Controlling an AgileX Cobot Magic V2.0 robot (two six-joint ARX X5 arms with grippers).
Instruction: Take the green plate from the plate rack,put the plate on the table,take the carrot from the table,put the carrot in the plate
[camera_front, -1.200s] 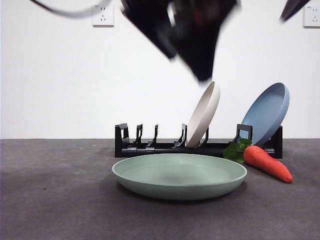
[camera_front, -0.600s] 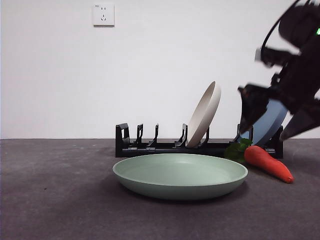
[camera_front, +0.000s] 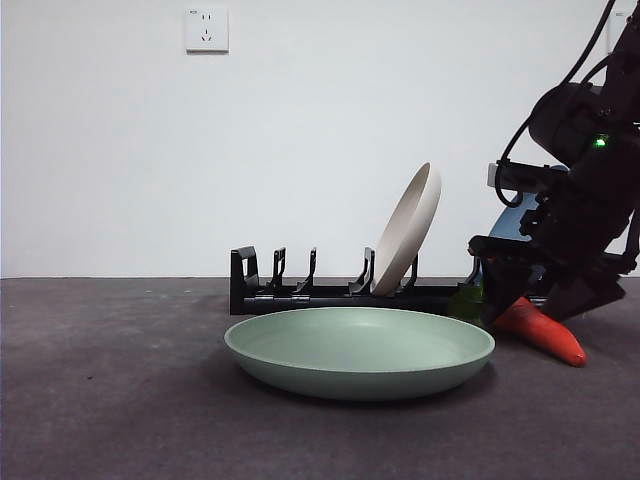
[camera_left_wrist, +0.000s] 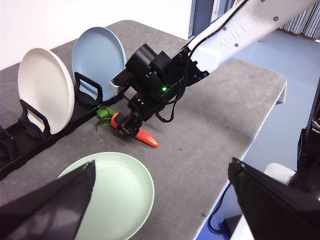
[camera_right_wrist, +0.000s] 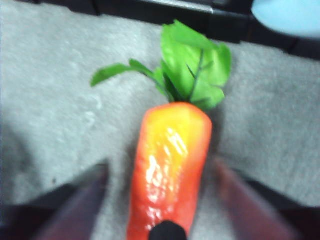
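1. We found the green plate (camera_front: 359, 350) lying flat on the table (camera_front: 110, 400), in front of the plate rack (camera_front: 300, 290) and apart from it. The left wrist view showed the same plate (camera_left_wrist: 112, 192) clear of the rack (camera_left_wrist: 30, 132).
2. We noted a beige plate (camera_front: 408, 228) leaning upright in the rack, and a blue plate (camera_left_wrist: 99, 57) standing in the slot beside it. In the front view the blue plate was largely hidden behind the arm.
3. We found the carrot (camera_front: 540, 331) lying on the table just beside the green plate's rim, with its leaves toward the rack and its tip pointing away from it. It was not on the plate.
4. We observed the right gripper (camera_left_wrist: 131, 125) lowered over the carrot's thick end. In the right wrist view its two jaws stood spread, one on each side of the carrot (camera_right_wrist: 170, 170), with bare table visible between each jaw and the orange body. We therefore recorded the fingers as released and not yet grasping.
5. We noted the carrot's green leaves (camera_right_wrist: 192, 67) lying against the table near the rack's base.
6. We observed the left gripper (camera_left_wrist: 160, 200) held high above the table, over the green plate's near side, its jaws wide apart and holding nothing.
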